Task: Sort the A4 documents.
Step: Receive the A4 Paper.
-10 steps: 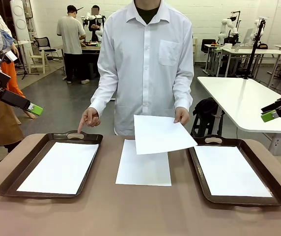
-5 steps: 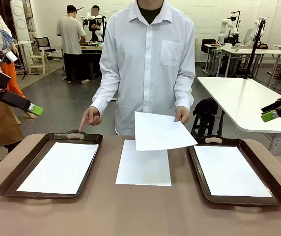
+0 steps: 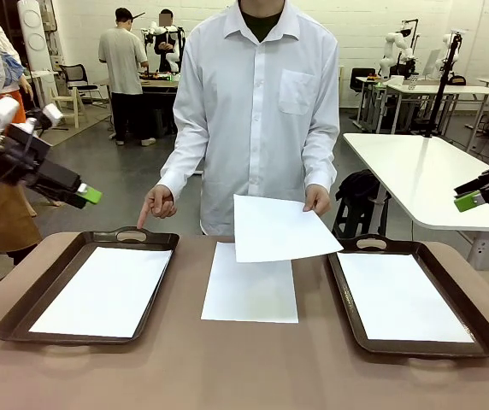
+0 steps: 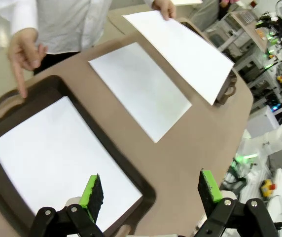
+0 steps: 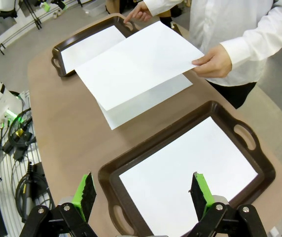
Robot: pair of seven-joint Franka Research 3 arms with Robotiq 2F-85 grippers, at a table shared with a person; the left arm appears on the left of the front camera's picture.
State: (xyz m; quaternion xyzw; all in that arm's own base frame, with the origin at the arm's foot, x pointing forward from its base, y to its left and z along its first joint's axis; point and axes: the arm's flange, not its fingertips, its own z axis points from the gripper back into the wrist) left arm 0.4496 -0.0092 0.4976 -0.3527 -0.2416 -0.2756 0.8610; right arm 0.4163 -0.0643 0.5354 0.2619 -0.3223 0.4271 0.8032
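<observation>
At the upper left of the front view the left gripper (image 3: 89,196) hangs in the air, well apart from the trays. Its wrist view shows its green-padded fingers (image 4: 92,193) spread wide with nothing between them. At lower left the left tray (image 3: 20,309), dark brown with handles, lies on the worktop (image 3: 227,371) with the left sheet (image 3: 103,290) flat inside: plain white, blank, rectangular, smaller than the tray's floor. The person's pointing hand (image 3: 156,205) aims an index finger down at that tray's far handle. In the centre the middle sheet (image 3: 249,295), equally white and blank, lies straight on the bare worktop between the trays. Above it the lifted sheet (image 3: 279,229) is held off the surface, turned askew, gripped at its far right corner by the person's other hand (image 3: 316,200); in the picture it covers the middle sheet's far end. At lower right the right tray (image 3: 344,295) holds the right sheet (image 3: 403,297), lying flat. At the right edge the right gripper (image 3: 468,202) hovers apart from everything, its fingers wide open and empty in its wrist view.
</observation>
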